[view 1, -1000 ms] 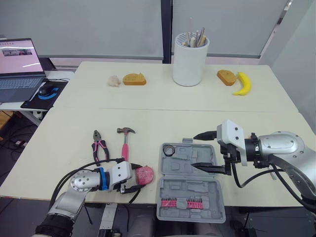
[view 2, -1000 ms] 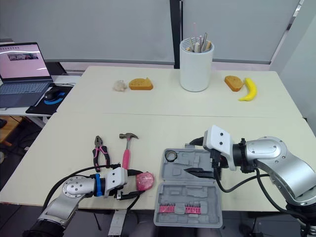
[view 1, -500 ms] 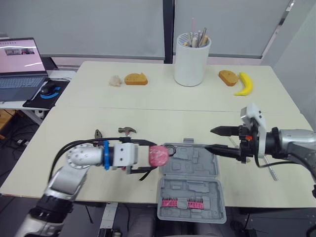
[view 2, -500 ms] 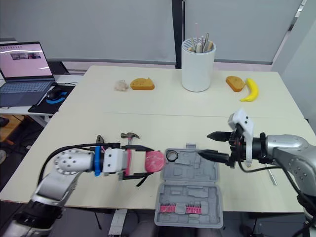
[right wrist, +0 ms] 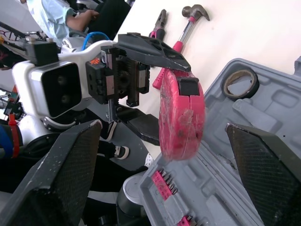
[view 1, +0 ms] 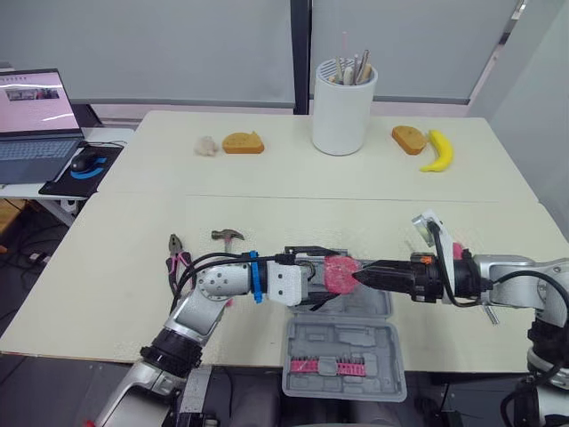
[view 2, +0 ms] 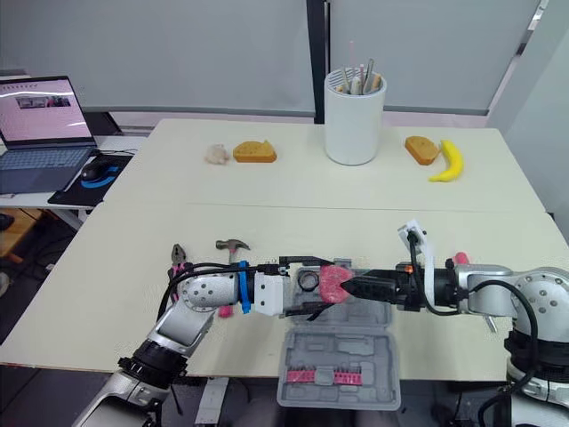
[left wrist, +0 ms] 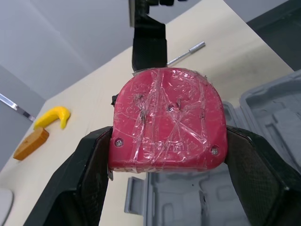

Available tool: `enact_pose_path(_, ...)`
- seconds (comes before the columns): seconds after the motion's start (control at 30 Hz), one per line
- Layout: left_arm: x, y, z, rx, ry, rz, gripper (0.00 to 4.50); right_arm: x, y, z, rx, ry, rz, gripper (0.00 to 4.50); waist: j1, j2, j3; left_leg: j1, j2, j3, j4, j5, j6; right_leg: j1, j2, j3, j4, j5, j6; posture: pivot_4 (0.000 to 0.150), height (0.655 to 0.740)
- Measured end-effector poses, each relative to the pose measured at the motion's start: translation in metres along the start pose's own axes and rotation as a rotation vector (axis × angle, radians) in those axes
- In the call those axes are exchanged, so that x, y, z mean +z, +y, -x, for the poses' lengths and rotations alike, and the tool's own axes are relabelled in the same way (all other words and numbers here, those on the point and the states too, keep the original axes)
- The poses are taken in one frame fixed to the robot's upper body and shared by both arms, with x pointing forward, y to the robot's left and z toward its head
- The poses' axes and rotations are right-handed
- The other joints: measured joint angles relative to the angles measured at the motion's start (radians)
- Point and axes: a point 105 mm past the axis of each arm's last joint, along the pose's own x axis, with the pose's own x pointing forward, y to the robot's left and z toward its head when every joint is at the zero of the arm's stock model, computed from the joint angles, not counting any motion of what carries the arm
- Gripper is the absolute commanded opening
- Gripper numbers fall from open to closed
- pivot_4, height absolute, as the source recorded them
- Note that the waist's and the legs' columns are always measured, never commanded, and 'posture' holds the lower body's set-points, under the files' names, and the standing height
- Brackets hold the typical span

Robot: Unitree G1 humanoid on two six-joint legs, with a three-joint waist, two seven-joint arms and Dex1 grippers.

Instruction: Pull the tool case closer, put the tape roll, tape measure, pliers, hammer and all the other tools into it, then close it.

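Left arm outstretched, left gripper (view 1: 333, 274) clamping tape measure (view 1: 339, 272) over case (view 1: 347, 342).
Right gripper (view 1: 357, 274) gapes facing it; right wrist view shows tape roll (right wrist: 240, 83) in case.

I hold the red tape measure (left wrist: 167, 122) in my left claw (view 1: 331, 272) over the back half of the open grey plastic tool case (view 1: 342, 342), which lies at 6 o'clock on the pale surface (view 1: 124, 267). My right claw (view 1: 360, 274) comes in from 3 o'clock, tips beside the tape measure. The black tape roll (right wrist: 240, 84) sits in the case's 11 o'clock pocket. At 9 o'clock of the case lie the pink-handled hammer (view 1: 227, 236) and, further out, the pink-handled pliers (view 1: 175, 247). The white cylindrical pot (view 1: 343, 111) stands at 12 o'clock, the yellow banana (view 1: 437, 153) at 1 o'clock, and the open laptop (view 1: 36, 120) at 10 o'clock, off the surface.
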Motion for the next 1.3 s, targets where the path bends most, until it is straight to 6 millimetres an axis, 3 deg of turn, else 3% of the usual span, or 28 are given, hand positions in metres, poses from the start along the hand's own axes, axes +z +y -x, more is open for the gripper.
enact_pose_path(0.1,0.001,-0.002,0.000,-0.006,-0.013,-0.019,3.20,-0.004,-0.001,-0.005,-0.008,-0.004,-0.018,4.50,0.000,0.000,0.000,0.000,0.000,0.000,0.000,0.000,0.000,0.000,0.000,0.000,0.000,0.000,0.000,0.150,0.7400)
enact_pose_path(0.13,0.001,-0.002,-0.001,-0.006,-0.017,-0.023,3.20,-0.005,0.000,-0.007,-0.006,-0.004,-0.022,4.31,-0.001,0.000,0.000,0.000,0.000,0.000,0.000,0.000,0.000,0.000,0.000,0.000,0.000,0.000,0.000,0.150,0.7400)
enact_pose_path(0.2,0.001,-0.003,-0.001,-0.006,-0.018,-0.022,3.20,-0.007,0.000,-0.010,-0.006,0.003,-0.026,3.88,-0.002,0.000,0.000,0.000,0.001,0.000,0.000,0.000,0.000,0.000,0.001,0.000,0.000,0.000,0.000,0.150,0.7400)
enact_pose_path(0.33,0.000,-0.004,-0.002,-0.008,-0.021,-0.020,3.20,-0.008,0.002,-0.014,-0.005,-0.010,-0.032,2.53,-0.003,0.000,0.000,0.000,0.000,0.000,0.000,0.000,0.000,0.000,0.001,0.000,0.000,0.000,0.000,0.150,0.7400)
enact_pose_path(0.6,0.003,-0.005,-0.004,-0.010,-0.036,-0.022,3.20,-0.012,-0.002,-0.015,-0.046,-0.009,-0.046,0.78,-0.004,0.000,0.000,0.000,0.001,0.000,0.000,0.000,0.000,0.001,0.001,0.000,0.000,0.000,0.000,0.150,0.7400)
enact_pose_path(0.8,0.003,-0.005,-0.004,-0.013,-0.037,-0.018,3.20,-0.013,-0.002,-0.016,-0.047,-0.017,-0.060,0.77,-0.005,0.000,0.000,0.000,0.001,0.000,0.000,0.000,0.001,0.001,0.001,0.000,0.000,0.000,0.000,0.150,0.7400)
enact_pose_path(0.83,0.003,-0.005,-0.003,-0.010,-0.042,-0.009,3.95,-0.013,-0.001,-0.016,-0.046,-0.019,-0.061,0.77,-0.005,0.000,0.000,0.000,0.001,0.000,0.000,0.000,0.001,0.001,0.001,0.000,0.000,0.000,0.000,0.150,0.7400)
enact_pose_path(0.87,0.004,-0.004,-0.003,-0.009,-0.050,0.002,4.24,-0.012,0.000,-0.016,-0.035,-0.024,-0.063,0.77,-0.005,0.000,0.000,0.000,0.001,0.000,0.000,0.000,0.001,0.001,0.001,0.000,0.000,0.000,0.000,0.150,0.7400)
enact_pose_path(0.9,0.004,-0.004,-0.003,-0.011,-0.055,0.015,4.49,-0.011,0.002,-0.017,-0.023,-0.028,-0.065,0.77,-0.005,0.000,0.000,0.000,0.001,0.000,0.000,0.000,0.001,0.001,0.001,0.000,0.000,0.000,0.000,0.150,0.7400)
enact_pose_path(0.97,0.005,-0.004,0.000,-0.013,-0.065,0.039,4.50,-0.011,0.004,-0.014,-0.010,-0.031,-0.070,0.77,-0.006,0.000,0.000,0.000,0.001,-0.001,0.000,0.000,0.001,0.001,0.001,-0.001,0.000,0.000,0.000,0.150,0.7400)
enact_pose_path(1.3,0.040,-0.005,0.027,-0.040,-0.154,0.115,4.50,-0.039,-0.035,0.072,-0.190,0.069,-0.301,0.77,-0.003,0.000,0.000,0.001,0.002,0.000,0.000,0.000,0.001,0.002,0.002,0.000,-0.001,0.000,0.000,0.150,0.7400)
